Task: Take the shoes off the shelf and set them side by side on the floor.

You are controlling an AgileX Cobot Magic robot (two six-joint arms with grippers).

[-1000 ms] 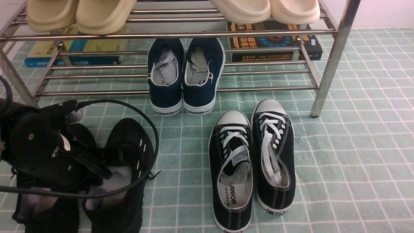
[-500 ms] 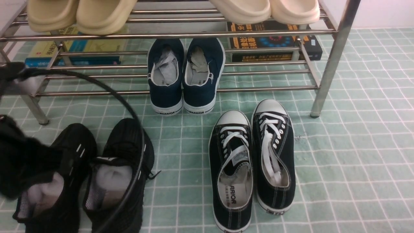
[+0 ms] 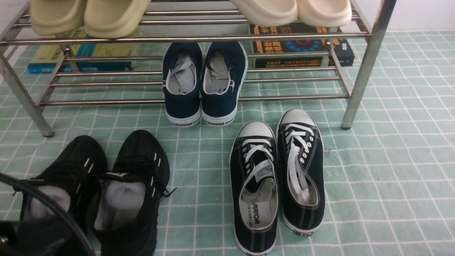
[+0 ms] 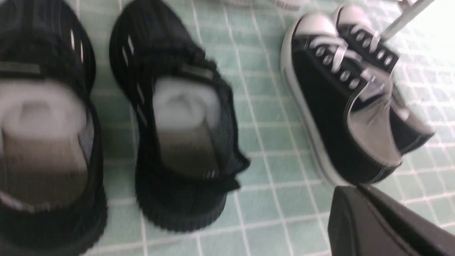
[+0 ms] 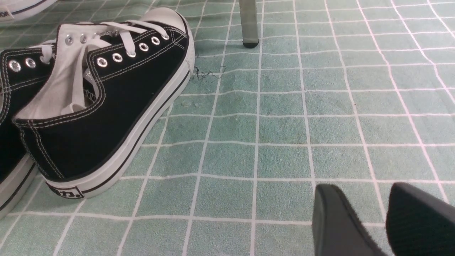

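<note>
- Shoes [image 3: 138, 160] of black knit stand side by side on the floor [image 3: 391, 177]. Their toes point toward the shelf [image 3: 369, 60], and pale stuffing shows in both.
- We see the left gripper [image 4: 355, 206] clenched on nothing, clear of both shoes, though this view is blurred.
- We find the right gripper [image 5: 364, 186] with its fingertips a little apart and bare floor showing between them. It is empty and sits low beside the black canvas pair [image 3: 256, 167].
- That canvas pair sits on the floor to the right of the knit shoes, well apart from them.
- A navy pair [image 3: 183, 103] rests on the lowest tier with its heels toward us, and cream slippers [image 3: 113, 17] sit on the tier above.
</note>
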